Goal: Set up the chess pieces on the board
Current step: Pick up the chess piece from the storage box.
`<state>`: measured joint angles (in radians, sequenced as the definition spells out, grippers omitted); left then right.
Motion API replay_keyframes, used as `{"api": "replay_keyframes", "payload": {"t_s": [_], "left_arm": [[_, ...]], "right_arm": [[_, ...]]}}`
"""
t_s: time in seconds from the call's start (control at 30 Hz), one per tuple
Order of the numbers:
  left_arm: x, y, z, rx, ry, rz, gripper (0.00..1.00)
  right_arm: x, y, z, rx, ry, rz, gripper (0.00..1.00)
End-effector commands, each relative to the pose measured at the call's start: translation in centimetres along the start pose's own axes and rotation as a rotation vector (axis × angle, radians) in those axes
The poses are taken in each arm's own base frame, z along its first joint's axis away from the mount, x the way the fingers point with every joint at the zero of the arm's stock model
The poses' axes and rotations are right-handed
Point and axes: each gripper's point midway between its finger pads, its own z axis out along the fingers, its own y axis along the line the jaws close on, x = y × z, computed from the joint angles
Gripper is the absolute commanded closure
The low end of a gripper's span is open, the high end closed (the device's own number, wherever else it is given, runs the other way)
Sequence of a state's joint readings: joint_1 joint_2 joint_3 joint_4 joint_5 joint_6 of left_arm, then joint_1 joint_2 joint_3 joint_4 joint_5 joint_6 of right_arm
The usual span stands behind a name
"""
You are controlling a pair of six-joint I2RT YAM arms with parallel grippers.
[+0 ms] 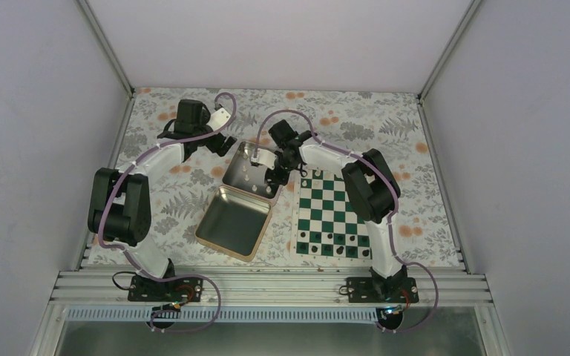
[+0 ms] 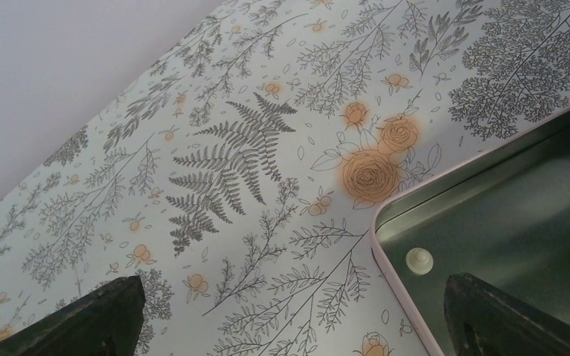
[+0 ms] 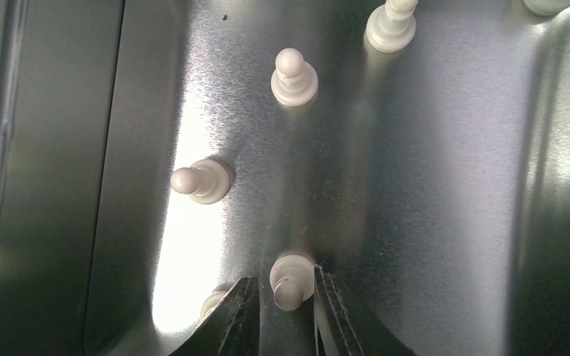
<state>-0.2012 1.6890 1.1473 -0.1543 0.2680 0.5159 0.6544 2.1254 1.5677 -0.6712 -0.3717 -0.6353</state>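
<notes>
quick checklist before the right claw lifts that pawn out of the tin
1. Pawn between the right claw fingers: ok.
2. Fingers closed on it: not ok, a gap shows on one side.
3. Neighbour piece clear of the fingers: cannot tell, it sits right beside one.
4. Left claw open and empty: ok.
5. Free far-row square on the board: ok, though the arm hides part.
</notes>
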Motion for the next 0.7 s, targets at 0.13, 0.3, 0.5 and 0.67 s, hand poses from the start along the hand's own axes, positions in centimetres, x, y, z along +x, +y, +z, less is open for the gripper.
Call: {"api": "replay_keyframes", "payload": {"t_s": [0.13,0.3,0.5,0.67], "left_arm": [[-0.74,-0.52,-0.40,0.019,-0.032,0.020,0.00],[-0.83,-0.47,-0.60,0.016,-0.034,0.021,0.00],[-0.85,-0.49,-0.64,0.016,-0.036,0.021,0.00],[-0.82,-0.50,-0.61,0.018,-0.036,0.021,0.00]], "right_arm": [[-1.00,0.26,0.66,-0.004,-0.013,-0.040,0.79],[-1.09,0.50,0.92,-0.013,-0.008,-0.050,0.84],[-1.13,0.61,1.13,-0.011,-0.001,-0.055,0.90],[-1.40,0.49,0.83,0.002,-0.005,-0.061,0.95]]}}
